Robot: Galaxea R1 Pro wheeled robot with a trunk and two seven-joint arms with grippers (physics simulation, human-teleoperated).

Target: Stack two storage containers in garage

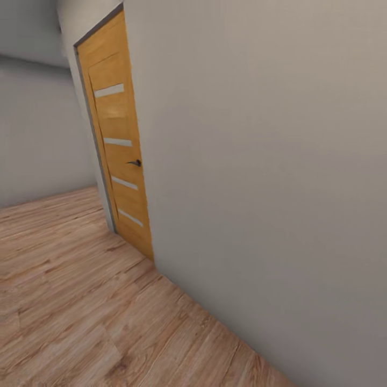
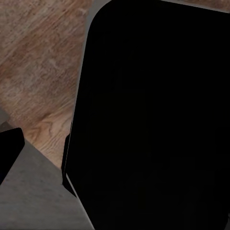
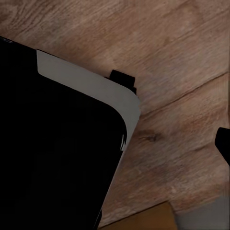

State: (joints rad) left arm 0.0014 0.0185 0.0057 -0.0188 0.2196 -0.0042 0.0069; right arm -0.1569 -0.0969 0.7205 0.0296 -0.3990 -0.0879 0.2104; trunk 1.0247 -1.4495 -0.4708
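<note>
Facing a plain pale wall (image 1: 269, 161) at close range, the head view has that wall running from the upper middle down to the lower right corner, where it meets the light wood plank floor (image 1: 80, 312) along a slanted line. A closed wooden door (image 1: 119, 145) with four narrow pale glass strips and a dark handle (image 1: 135, 162) sits in the wall towards the left. Beyond the door, a second grey wall (image 1: 37, 134) closes the far left side. Open plank floor spreads across the lower left, giving free room on that side, while the right is shut in by the near wall.

In both wrist views a large black body of the robot (image 2: 153, 120) (image 3: 52, 153) hangs over the same plank floor. Whether either gripper is released or clenched cannot be told. The boxes are nowhere to be seen here, so their place relative to the grippers cannot be told.
</note>
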